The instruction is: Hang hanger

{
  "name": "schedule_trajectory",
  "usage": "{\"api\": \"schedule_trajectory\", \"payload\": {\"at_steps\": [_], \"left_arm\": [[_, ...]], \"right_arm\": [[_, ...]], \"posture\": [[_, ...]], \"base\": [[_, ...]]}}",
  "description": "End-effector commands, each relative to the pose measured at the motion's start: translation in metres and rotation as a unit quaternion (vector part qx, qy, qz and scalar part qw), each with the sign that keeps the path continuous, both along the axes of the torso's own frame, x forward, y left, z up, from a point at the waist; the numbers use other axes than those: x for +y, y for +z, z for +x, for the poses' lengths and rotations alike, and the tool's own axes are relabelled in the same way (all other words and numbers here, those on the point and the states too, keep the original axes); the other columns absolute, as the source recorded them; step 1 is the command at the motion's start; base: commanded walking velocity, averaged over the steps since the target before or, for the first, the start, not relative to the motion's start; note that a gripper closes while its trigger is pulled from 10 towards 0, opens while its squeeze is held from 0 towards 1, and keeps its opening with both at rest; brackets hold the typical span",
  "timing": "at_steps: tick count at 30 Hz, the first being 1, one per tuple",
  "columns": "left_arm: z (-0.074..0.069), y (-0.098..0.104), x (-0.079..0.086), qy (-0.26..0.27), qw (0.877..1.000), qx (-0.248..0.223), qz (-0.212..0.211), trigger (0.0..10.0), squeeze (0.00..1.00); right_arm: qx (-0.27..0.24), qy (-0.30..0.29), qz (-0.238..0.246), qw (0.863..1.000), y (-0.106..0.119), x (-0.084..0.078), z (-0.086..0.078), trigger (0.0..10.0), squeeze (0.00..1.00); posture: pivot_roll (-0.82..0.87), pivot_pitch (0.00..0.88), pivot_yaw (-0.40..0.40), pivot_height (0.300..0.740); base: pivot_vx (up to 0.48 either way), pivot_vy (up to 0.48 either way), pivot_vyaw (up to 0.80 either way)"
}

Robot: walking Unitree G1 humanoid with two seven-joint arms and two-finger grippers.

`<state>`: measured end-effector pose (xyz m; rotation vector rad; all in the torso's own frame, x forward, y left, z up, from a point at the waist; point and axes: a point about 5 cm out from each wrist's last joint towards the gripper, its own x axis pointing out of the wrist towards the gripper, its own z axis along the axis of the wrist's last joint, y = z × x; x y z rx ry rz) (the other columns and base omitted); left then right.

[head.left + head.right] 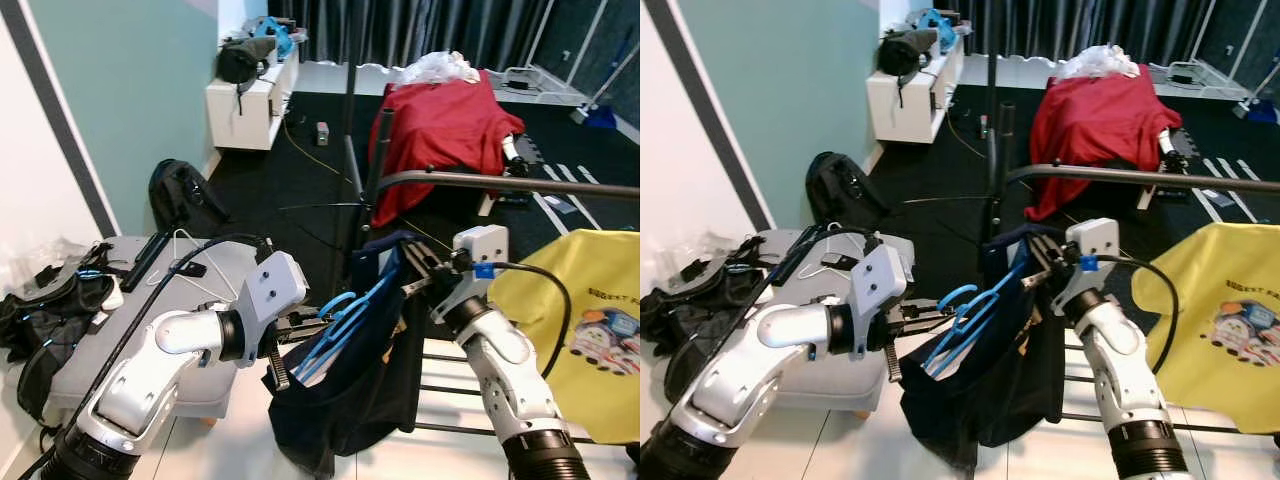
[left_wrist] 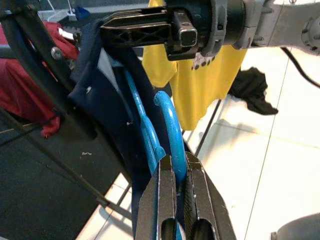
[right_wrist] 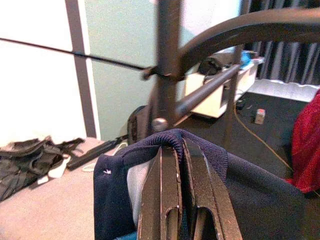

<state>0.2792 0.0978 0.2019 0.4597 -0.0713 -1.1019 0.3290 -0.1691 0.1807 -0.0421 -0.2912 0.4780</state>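
A blue plastic hanger (image 1: 340, 325) is seen at the centre of the head views, carrying a navy garment (image 1: 350, 390) that hangs down toward the white tiled floor (image 1: 230, 440). The hanger's hook (image 2: 170, 120) is pinched between the closed fingers of the left gripper (image 2: 176, 187), which is held at roughly 8 o'clock from the garment's collar. The collar (image 3: 172, 137) is clamped between the closed fingers of the right gripper (image 3: 181, 175), positioned at about 2 o'clock from the hanger. The hanger is not on the rail: the black clothes-rack rail (image 1: 500, 183) is observed above and behind both grippers, at about 1 o'clock from the hanger, with its upright post (image 1: 350, 120) at 12 o'clock. A yellow printed T-shirt (image 1: 580, 330) is noted at 3 o'clock, hanging below the rail. A red cloth (image 1: 445, 135) draped over an object is recorded at 1 o'clock, farther back on the dark carpet (image 1: 290, 180). At 9 o'clock a grey padded surface (image 1: 120, 330) is seen, bearing a white wire hanger (image 1: 190, 262) and black bags (image 1: 50, 310). A black backpack (image 1: 180, 195) is noted on the floor at 10 o'clock, and a white low cabinet (image 1: 250, 100) at 11 o'clock against the green wall.
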Motion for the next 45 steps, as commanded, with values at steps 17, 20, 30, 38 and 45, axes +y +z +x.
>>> {"api": "schedule_trajectory", "payload": {"at_steps": [17,20,30,38,45], "left_arm": [[-0.009,-0.014,0.028,0.003,0.997,-0.005,0.083,0.0,0.00],[-0.010,-0.015,0.032,0.007,0.996,-0.005,0.087,0.0,0.00],[-0.005,-0.007,0.047,0.030,0.997,-0.023,0.072,0.0,0.00],[-0.005,0.029,0.034,0.041,0.990,-0.057,-0.119,0.0,0.00],[0.004,0.066,0.020,0.084,0.926,-0.062,-0.363,0.0,0.00]], "right_arm": [[0.087,-0.178,-0.018,0.980,-0.020,-0.085,-0.008,0.0,0.00],[0.097,-0.211,-0.016,0.973,-0.024,-0.101,-0.012,0.0,0.00],[0.135,-0.263,-0.009,0.955,-0.043,-0.133,-0.026,0.0,0.00],[0.175,-0.232,0.043,0.956,-0.059,-0.118,-0.027,0.0,0.00],[0.173,-0.122,0.060,0.976,-0.066,-0.056,-0.021,0.0,0.00]], "posture": [[-0.06,0.087,-0.038,0.735],[-0.06,0.085,-0.038,0.735],[-0.06,0.074,-0.040,0.735],[-0.06,0.086,-0.040,0.735],[-0.06,0.086,-0.033,0.735]], "base": [[0.000,0.000,0.00],[0.000,0.000,0.00],[0.000,0.000,0.00],[0.000,0.000,0.00],[0.000,0.000,0.00]]}}
